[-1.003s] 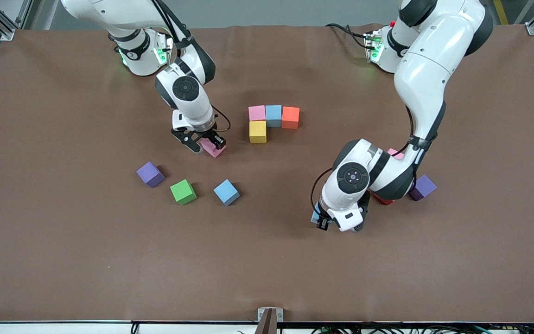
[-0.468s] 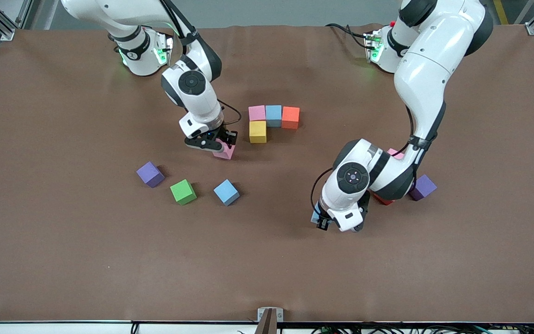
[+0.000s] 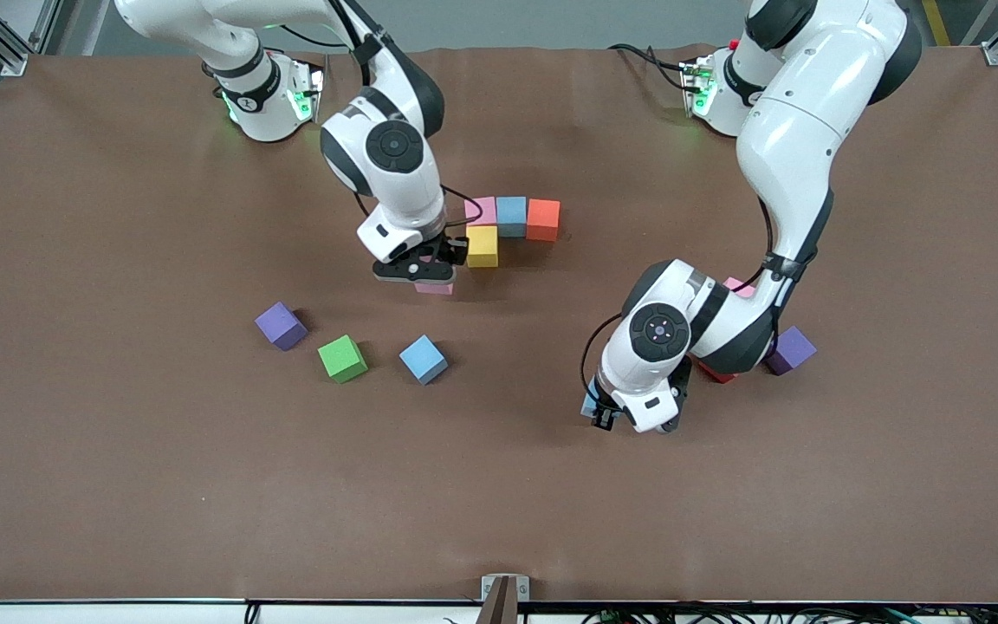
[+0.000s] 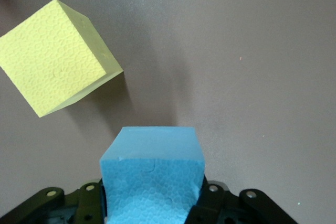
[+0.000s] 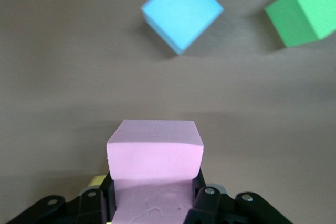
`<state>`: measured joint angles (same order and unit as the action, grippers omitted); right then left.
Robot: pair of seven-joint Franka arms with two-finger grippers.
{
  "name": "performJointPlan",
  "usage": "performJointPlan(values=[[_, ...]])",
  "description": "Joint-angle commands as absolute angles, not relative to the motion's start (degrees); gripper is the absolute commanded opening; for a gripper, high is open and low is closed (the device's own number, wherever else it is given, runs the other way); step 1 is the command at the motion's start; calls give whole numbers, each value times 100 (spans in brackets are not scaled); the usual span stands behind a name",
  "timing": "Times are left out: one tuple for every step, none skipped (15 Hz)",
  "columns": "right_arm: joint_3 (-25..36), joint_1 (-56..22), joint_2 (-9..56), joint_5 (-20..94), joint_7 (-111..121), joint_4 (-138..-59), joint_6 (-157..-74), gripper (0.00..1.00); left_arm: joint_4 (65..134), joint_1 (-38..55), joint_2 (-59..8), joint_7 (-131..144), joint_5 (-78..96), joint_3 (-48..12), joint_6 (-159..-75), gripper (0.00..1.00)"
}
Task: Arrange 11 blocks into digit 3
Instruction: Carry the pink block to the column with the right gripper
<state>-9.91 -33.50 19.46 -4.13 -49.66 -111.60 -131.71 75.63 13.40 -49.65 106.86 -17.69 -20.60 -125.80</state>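
Note:
Four blocks touch near the table's middle: pink [image 3: 480, 208], light blue [image 3: 511, 215] and orange [image 3: 543, 218] in a row, with yellow [image 3: 482, 246] below the pink one. My right gripper [image 3: 419, 273] [image 5: 155, 187] is shut on a pink block [image 3: 435, 287] [image 5: 155, 153], just beside the yellow one. My left gripper [image 3: 600, 414] [image 4: 152, 192] is shut on a light blue block [image 4: 152, 169], low over the table. A loose yellow block [image 4: 55, 56] lies close to it. Green [image 3: 342, 358] [image 5: 307, 11] and light blue [image 3: 424, 359] [image 5: 181, 10] blocks lie loose nearer the front camera.
A purple cube [image 3: 281, 325] sits beside the green block, toward the right arm's end. Partly under the left arm lie a pink block [image 3: 737, 286], a red block [image 3: 714, 373] and another purple cube [image 3: 791, 349].
My right gripper has carried the pink block toward the left arm's end, up beside the yellow block. The left arm has not moved.

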Motion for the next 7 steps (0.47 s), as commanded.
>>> performJointPlan(values=[[-976, -3559, 2521, -369, -5229, -10548, -13122, 17, 7629, 1354, -4852, 10679, -1696, -2039, -12507, 49], [-976, -3568, 2653, -387, -5238, -10434, -13131, 17, 7629, 1354, -4852, 10679, -1705, -2039, -12498, 49], [-976, -3621, 2776, -395, -5247, -10346, -13140, 17, 7629, 1354, -4843, 10679, -1705, -2039, -12498, 49], [-967, -3682, 2899, -404, -5247, -10266, -13148, 17, 7629, 1354, -4843, 10679, -1705, -2039, -12498, 49], [-967, -3717, 2996, -413, -5247, -10196, -13148, 17, 7629, 1354, -4843, 10687, -1705, -2039, -12498, 49], [-958, -3753, 3032, -413, -5247, -10187, -13166, 17, 7629, 1354, -4843, 10679, -1705, -2039, -12498, 49], [-958, -3770, 3041, -413, -5247, -10187, -13183, 17, 7629, 1354, -4843, 10687, -1696, -2039, -12498, 49]])
